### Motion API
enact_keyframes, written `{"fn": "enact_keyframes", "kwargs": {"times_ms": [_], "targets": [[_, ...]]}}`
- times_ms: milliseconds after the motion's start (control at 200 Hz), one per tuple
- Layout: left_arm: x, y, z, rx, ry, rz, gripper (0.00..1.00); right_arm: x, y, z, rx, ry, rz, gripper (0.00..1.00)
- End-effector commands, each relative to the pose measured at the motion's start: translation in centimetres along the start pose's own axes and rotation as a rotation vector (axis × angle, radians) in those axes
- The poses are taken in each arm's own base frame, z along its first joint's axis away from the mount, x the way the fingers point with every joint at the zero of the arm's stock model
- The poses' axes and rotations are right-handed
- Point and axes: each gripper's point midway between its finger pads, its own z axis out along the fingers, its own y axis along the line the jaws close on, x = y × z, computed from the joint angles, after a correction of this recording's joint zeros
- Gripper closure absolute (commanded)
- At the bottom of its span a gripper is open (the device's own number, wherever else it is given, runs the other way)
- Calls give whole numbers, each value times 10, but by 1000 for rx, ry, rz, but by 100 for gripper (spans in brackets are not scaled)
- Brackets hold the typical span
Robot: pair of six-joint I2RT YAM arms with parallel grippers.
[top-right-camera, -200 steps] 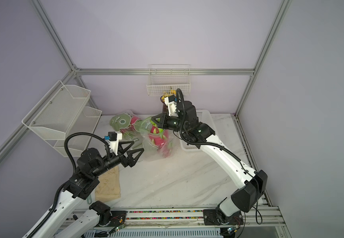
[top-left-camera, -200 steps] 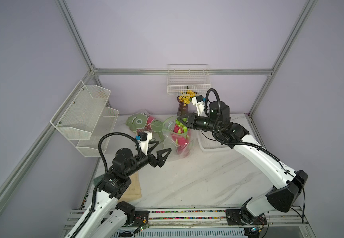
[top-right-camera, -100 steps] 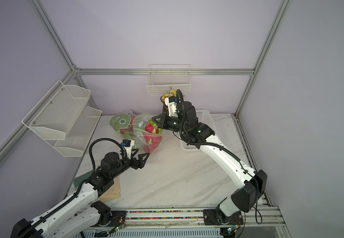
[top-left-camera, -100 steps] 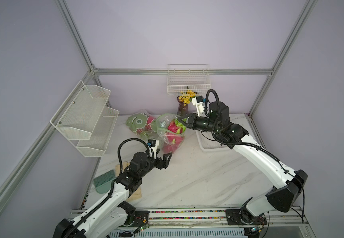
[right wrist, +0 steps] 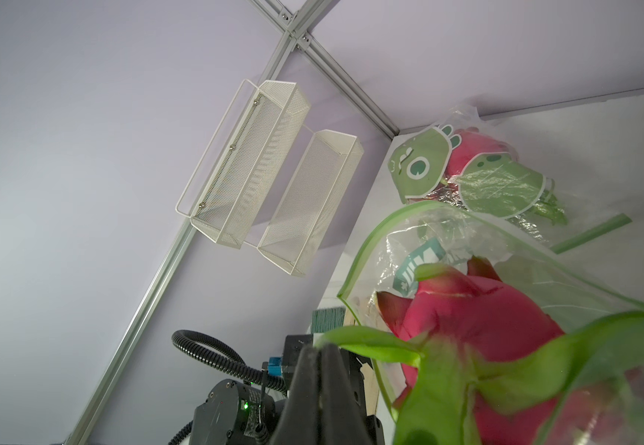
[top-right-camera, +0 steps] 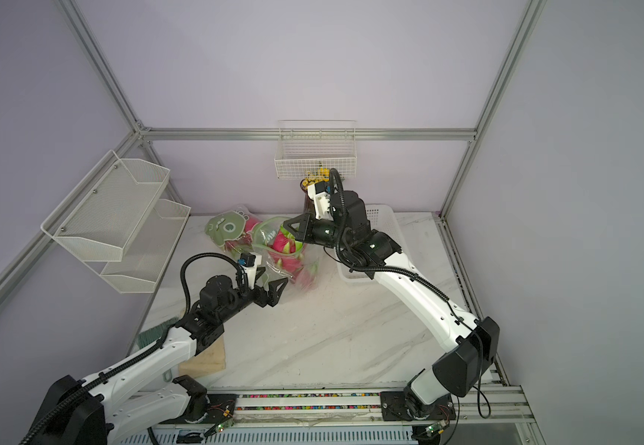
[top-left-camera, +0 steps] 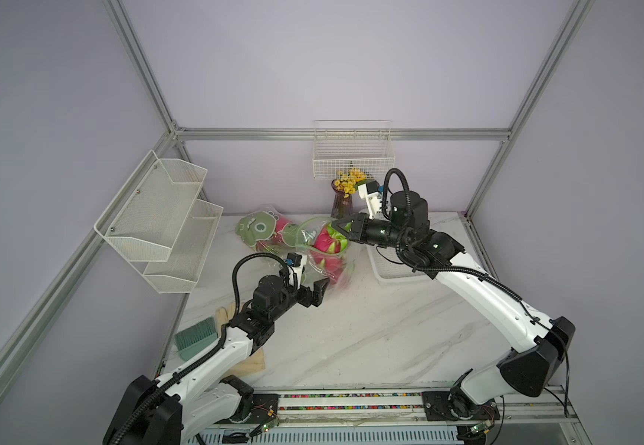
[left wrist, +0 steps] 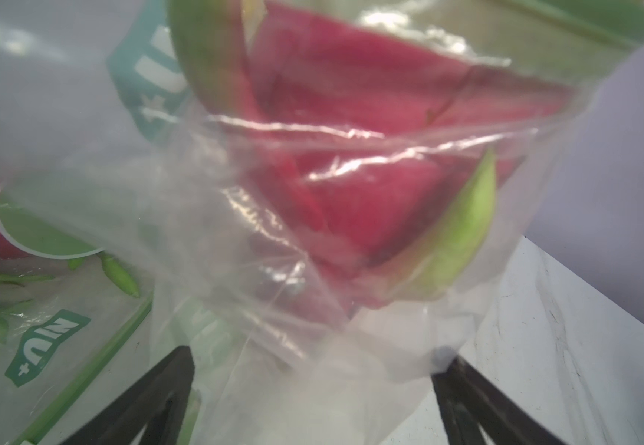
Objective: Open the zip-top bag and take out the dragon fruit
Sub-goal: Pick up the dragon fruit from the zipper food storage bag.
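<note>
A clear zip-top bag [top-left-camera: 324, 269] [top-right-camera: 298, 271] with a green rim hangs open-mouthed above the middle back of the table. A magenta dragon fruit [top-left-camera: 326, 242] [top-right-camera: 282, 244] [right wrist: 486, 319] sticks out of its mouth. My right gripper [top-left-camera: 337, 227] [top-right-camera: 287, 227] [right wrist: 322, 346] is shut on one of the fruit's green scales at the top. My left gripper [top-left-camera: 314, 285] [top-right-camera: 273, 280] [left wrist: 312, 400] is open at the bag's lower end, with the plastic lying between its fingers [left wrist: 151, 397]. Through the plastic the left wrist view shows the fruit [left wrist: 351, 115].
A second printed bag [top-left-camera: 262, 231] [top-right-camera: 228, 229] with more pink fruit lies behind to the left. A white tray [top-left-camera: 390, 269] sits under the right arm, with a flower vase [top-left-camera: 341, 200] behind. Mesh shelves [top-left-camera: 158, 215] hang left. A green brush [top-left-camera: 193, 339] and board [top-left-camera: 253, 364] lie front left.
My left arm has dropped low and reached forward, bringing its open fingers up round the bag's lower end. The right gripper, still shut, has stayed in place.
</note>
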Motion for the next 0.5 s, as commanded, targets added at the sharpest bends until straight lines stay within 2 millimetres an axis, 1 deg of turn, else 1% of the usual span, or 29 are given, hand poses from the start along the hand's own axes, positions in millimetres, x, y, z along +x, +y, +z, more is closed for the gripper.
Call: {"fn": "enact_keyframes", "kwargs": {"times_ms": [0,95,160,245,320,360,430,495], "targets": [[-36,-10,4,36,-111,43,6,-13,16,-5,-59,-44,-18,100],[-39,-10,7,43,-123,34,11,-14,17,-4,-62,-44,-15,100],[-39,-10,9,44,-134,34,18,-15,20,-5,-71,-47,-17,100],[-37,-11,14,55,-133,36,36,-18,24,-6,-82,-49,-21,100],[-33,-10,17,56,-120,1,58,-19,30,-8,-98,-47,-23,100],[-32,-11,18,61,-121,0,67,-20,33,-9,-109,-48,-26,100],[-28,-11,19,67,-113,-5,80,-24,41,-13,-130,-59,-37,100],[-23,-10,20,67,-100,-10,87,-28,49,-18,-147,-72,-49,100]]}}
